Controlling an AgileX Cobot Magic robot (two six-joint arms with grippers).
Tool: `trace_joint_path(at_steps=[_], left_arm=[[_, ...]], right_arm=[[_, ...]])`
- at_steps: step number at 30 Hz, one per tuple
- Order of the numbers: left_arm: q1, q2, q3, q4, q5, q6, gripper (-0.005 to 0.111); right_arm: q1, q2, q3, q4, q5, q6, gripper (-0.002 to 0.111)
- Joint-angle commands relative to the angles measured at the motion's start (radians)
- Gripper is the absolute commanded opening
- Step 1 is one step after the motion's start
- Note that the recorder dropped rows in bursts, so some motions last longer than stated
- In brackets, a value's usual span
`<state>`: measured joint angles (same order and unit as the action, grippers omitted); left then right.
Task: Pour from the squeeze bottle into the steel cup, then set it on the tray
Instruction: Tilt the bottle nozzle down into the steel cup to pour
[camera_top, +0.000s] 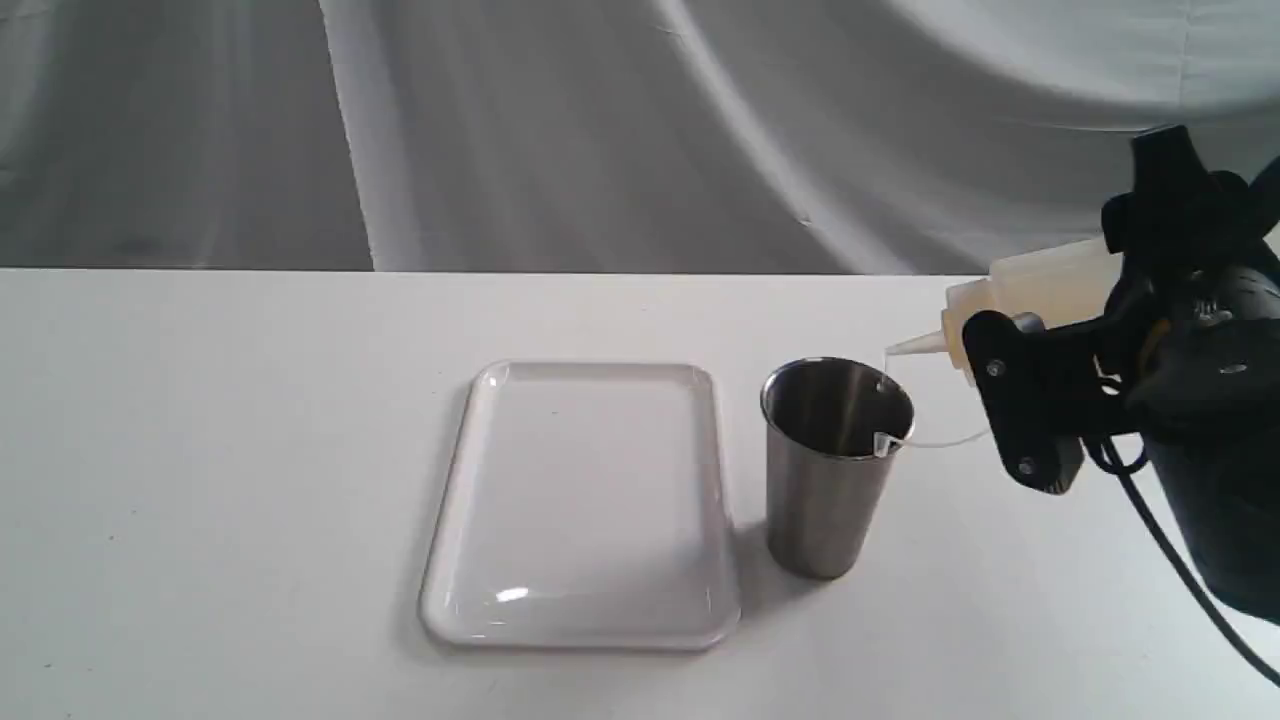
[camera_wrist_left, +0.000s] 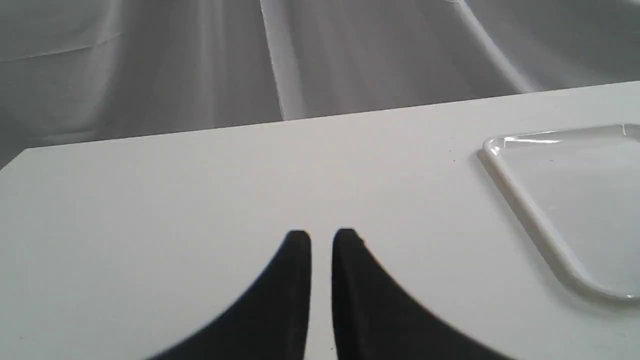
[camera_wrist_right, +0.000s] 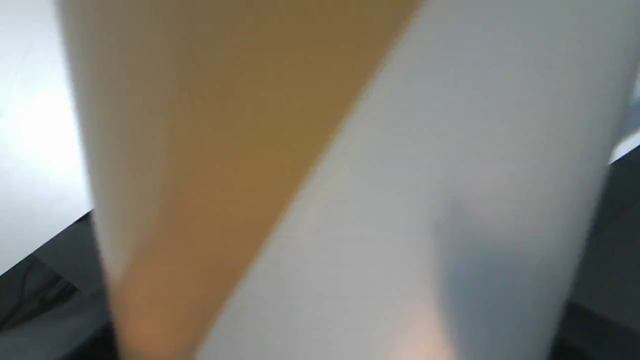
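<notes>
The squeeze bottle (camera_top: 1035, 295) is tipped almost level at the right, and its nozzle points left over the rim of the steel cup (camera_top: 832, 465). My right gripper (camera_top: 1050, 385) is shut on the bottle's body. The tethered cap dangles on its strap at the cup's rim. The bottle (camera_wrist_right: 325, 190) fills the right wrist view, with amber liquid slanted inside it. The white tray (camera_top: 585, 505) lies flat just left of the cup. Far from these, my left gripper (camera_wrist_left: 321, 235) hovers low over bare table, its fingers nearly together with nothing between them. The tray's corner (camera_wrist_left: 545, 230) shows beside it.
A white table (camera_top: 200, 450) carries everything, with a draped grey cloth (camera_top: 500, 130) behind its far edge. The right arm's black cable (camera_top: 1180, 570) hangs down at the right.
</notes>
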<state>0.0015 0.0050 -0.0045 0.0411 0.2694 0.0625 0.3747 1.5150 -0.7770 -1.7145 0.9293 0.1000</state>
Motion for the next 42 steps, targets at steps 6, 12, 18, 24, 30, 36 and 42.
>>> trace_joint_path(at_steps=[6,12,18,24,30,36,42], left_arm=[[-0.001,-0.005,0.004,0.002,-0.007,-0.002,0.008],[-0.001,-0.005,0.004,0.002,-0.007,-0.002,0.008],[-0.001,-0.005,0.004,0.002,-0.007,-0.002,0.008],[-0.001,-0.005,0.004,0.002,-0.007,-0.002,0.008],[-0.001,-0.005,0.004,0.002,-0.007,-0.002,0.008],[-0.001,-0.005,0.004,0.002,-0.007,-0.002,0.008],[-0.001,-0.005,0.004,0.002,-0.007,-0.002,0.008]], right_arm=[[-0.006,-0.008,-0.004,-0.030,0.022,-0.008,0.000],[-0.006,-0.008,-0.004,-0.030,0.022,-0.008,0.000],[-0.006,-0.008,-0.004,-0.030,0.022,-0.008,0.000],[-0.006,-0.008,-0.004,-0.030,0.022,-0.008,0.000],[-0.006,-0.008,-0.004,-0.030,-0.002,0.034,0.000],[-0.006,-0.008,-0.004,-0.030,-0.002,0.144,0.000],[-0.006,-0.008,-0.004,-0.030,-0.010,0.278,0.000]])
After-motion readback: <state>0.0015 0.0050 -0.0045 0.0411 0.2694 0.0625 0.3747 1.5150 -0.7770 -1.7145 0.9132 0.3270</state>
